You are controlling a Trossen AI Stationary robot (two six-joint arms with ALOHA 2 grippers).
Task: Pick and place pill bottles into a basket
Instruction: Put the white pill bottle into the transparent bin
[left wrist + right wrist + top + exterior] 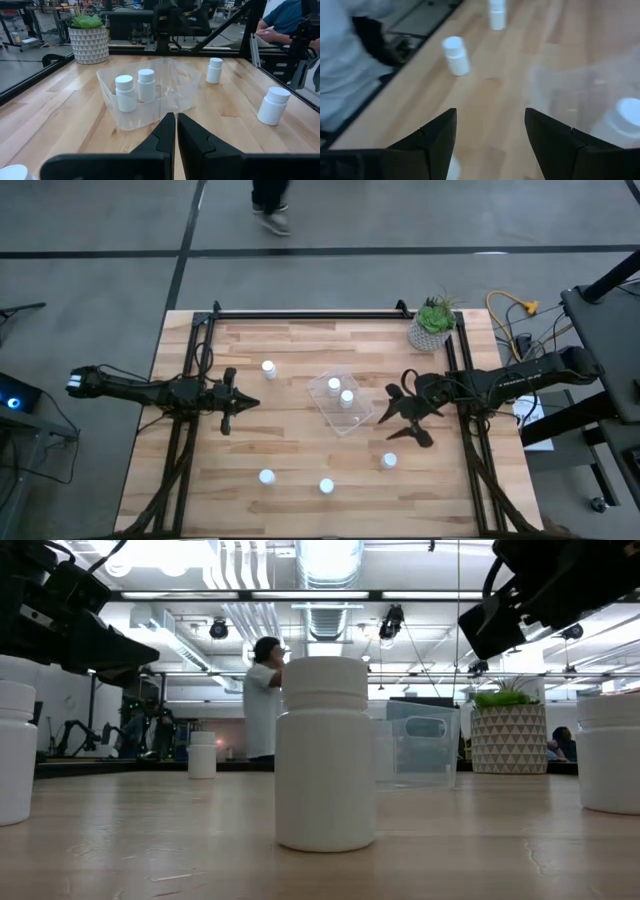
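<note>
The clear basket (352, 420) sits mid-table with two white pill bottles (334, 386) (347, 397) upright in it; they also show in the left wrist view (125, 93) (146, 85). Other bottles stand on their bases on the wood: one far left of the basket (268, 368) and three nearer the front edge (266, 476) (326, 486) (389, 461). My left gripper (238, 402) is shut and empty, left of the basket, pointing at it (176, 131). My right gripper (393, 408) is open and empty, just right of the basket (490, 135).
A pale patterned pot with a green plant (432, 325) stands at the far right corner. A black frame rail (300, 313) runs along the far edge. A person walks beyond the table (270, 205); another sits at the side (285, 20). Cables lie off the table's right (515, 315).
</note>
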